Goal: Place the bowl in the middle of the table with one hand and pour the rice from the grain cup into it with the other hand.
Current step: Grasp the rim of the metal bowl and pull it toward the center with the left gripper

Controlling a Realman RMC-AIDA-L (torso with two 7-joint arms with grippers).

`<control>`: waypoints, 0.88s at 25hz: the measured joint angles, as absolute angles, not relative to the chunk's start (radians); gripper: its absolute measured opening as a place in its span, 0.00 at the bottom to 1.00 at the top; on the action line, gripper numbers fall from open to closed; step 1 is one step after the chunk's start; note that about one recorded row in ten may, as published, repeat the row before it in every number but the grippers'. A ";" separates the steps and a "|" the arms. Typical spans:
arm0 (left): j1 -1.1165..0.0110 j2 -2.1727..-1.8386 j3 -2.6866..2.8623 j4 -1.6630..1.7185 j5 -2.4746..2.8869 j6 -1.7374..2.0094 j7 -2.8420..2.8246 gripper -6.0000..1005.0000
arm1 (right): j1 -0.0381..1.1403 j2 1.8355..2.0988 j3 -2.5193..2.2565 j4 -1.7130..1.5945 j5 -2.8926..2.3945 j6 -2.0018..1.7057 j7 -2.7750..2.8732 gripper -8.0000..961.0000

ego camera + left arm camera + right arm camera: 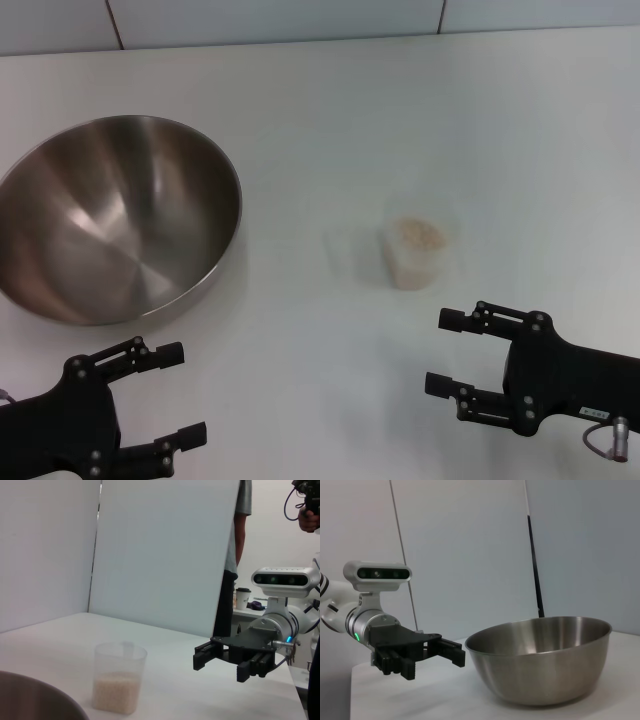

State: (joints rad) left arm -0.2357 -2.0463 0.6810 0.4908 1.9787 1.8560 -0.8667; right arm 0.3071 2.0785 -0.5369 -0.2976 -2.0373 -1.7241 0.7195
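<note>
The steel bowl (115, 215) stands empty on the left part of the white table (330, 120). The clear grain cup (420, 250) stands upright right of centre, partly filled with rice (418, 233). My left gripper (183, 392) hovers open just in front of the bowl, holding nothing. In front of the cup, my right gripper (440, 351) is open and empty too. The left wrist view shows the cup (119, 677), the rice (116, 692), a piece of the bowl's rim (30, 697) and the right gripper (198, 656). The right wrist view shows the bowl (540, 660) and the left gripper (456, 652).
White panels (160, 550) stand along the far side of the table. A person (241, 555) stands behind a panel past the right end. A paper cup (243, 598) sits on a desk far off. Bare tabletop lies between bowl and cup.
</note>
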 joint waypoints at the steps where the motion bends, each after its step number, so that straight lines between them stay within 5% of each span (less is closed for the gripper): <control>1: -0.235 -2.046 0.681 0.491 1.979 1.856 -0.867 0.81 | 0.307 2.079 -0.537 -0.298 -2.037 -1.724 0.719 0.73; 22: -0.245 -2.061 0.633 0.483 1.889 1.970 -0.861 0.81 | 0.308 2.080 -0.537 -0.296 -2.039 -1.725 0.719 0.73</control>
